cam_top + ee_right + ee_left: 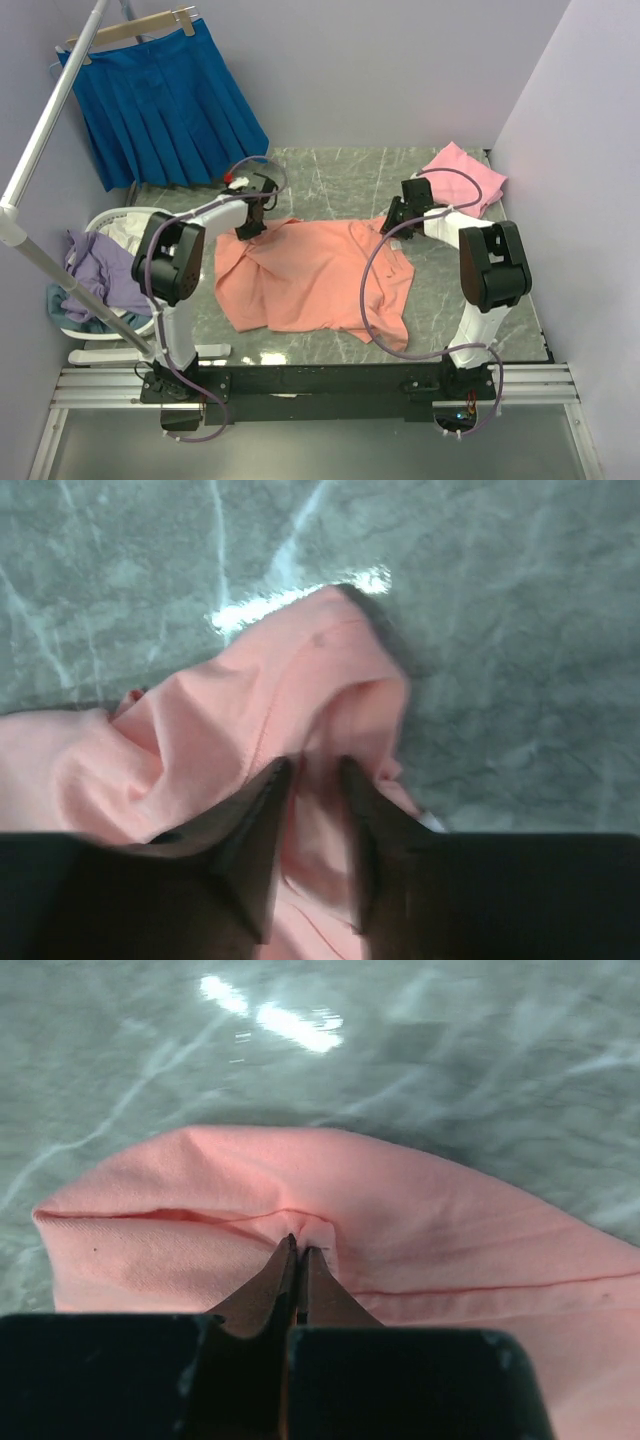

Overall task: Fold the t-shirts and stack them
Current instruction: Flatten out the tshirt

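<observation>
The salmon-orange t-shirt (320, 275) lies spread and rumpled on the marble table between the arms. My left gripper (248, 228) is at its far left corner, shut on a pinch of the fabric; the left wrist view shows the jaws (298, 1245) closed on a fold of the shirt (420, 1220). My right gripper (392, 225) is at the shirt's far right corner. In the right wrist view it (315, 768) has its jaws apart, with bunched shirt fabric (220, 730) between and under them. The lighter pink t-shirt (462, 175) lies folded at the far right corner of the table.
A bright blue pleated skirt (165, 105) hangs on a hanger at the back left. A white laundry basket (100, 270) with lavender and other clothes stands on the left end of the table. A white pole (50, 130) slants across the left side.
</observation>
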You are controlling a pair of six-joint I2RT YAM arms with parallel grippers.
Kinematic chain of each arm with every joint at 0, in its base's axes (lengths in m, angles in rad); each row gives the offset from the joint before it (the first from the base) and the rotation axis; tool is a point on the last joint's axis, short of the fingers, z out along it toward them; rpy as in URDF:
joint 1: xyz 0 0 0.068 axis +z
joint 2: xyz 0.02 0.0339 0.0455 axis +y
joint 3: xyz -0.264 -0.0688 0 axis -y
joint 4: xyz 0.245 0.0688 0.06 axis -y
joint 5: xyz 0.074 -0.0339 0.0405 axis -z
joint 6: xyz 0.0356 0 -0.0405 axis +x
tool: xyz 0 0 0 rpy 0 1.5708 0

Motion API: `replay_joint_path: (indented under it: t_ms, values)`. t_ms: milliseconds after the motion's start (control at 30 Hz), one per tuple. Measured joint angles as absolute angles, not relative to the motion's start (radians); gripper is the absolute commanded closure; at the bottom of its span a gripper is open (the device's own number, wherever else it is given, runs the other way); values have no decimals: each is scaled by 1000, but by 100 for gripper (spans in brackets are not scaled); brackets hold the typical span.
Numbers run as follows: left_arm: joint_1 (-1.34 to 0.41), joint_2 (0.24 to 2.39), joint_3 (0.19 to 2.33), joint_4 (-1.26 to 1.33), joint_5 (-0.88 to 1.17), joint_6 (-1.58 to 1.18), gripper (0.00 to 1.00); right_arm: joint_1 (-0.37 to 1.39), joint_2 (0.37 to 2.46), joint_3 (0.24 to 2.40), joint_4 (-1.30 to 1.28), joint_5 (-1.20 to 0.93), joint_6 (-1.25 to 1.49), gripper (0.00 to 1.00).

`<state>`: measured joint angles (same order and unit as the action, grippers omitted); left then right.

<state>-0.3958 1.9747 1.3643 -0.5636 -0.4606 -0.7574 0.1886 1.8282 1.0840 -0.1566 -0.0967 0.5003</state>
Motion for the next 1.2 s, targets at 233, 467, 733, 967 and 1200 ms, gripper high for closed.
replay_joint_path:
  t_ms: [233, 467, 733, 967, 1200]
  values:
    - [-257, 1798, 1245, -560, -408, -777, 99, 173, 1846, 1097, -119, -144, 509, 100]
    - [-135, 1539, 1185, -557, -406, -810, 99, 145, 1724, 1087, -138, -31, 504, 100]
    - [-9, 1470, 1140, -595, -444, -856, 63, 112, 1553, 1058, -151, 140, 500, 76]
    - [-4, 1580, 1126, -595, -387, -852, 38, 107, 1553, 1037, -187, 157, 496, 57]
    - [-23, 1583, 1126, -529, -274, -847, 32, 107, 1491, 1003, -200, 138, 481, 36]
